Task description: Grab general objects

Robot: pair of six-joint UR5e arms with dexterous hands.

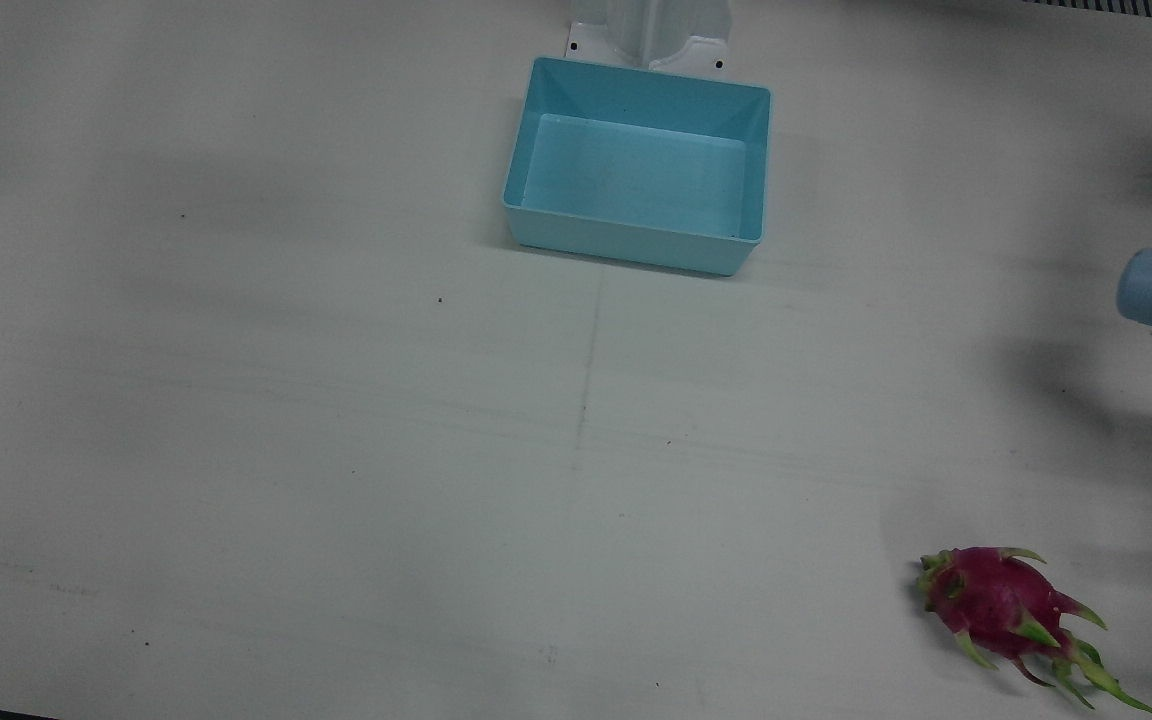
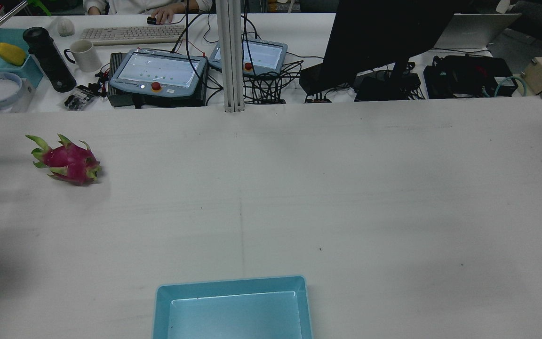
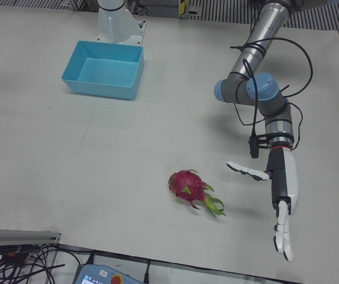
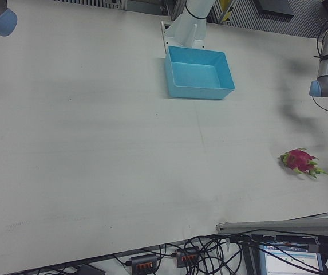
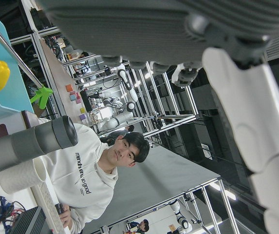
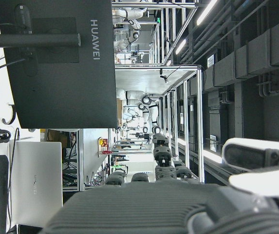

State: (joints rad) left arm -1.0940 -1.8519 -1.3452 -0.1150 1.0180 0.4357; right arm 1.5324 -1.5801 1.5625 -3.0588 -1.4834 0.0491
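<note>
Lying at 4 o'clock in the front view, the magenta green-scaled dragon fruit (image 1: 1003,612) is well apart from the light-blue rectangular plastic bin (image 1: 638,165). Left-front view: left hand (image 3: 280,189) at 4 o'clock, fingers spread, empty, near the fruit. Right hand view: right hand (image 6: 256,168) open, empty.

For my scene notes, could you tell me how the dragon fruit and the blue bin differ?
The dragon fruit is magenta with green scales, oval and irregular; the blue bin is plain light blue, rectangular and larger. The fruit lies near the left hand; the bin sits by the pedestal. Both rest on the table.
</note>
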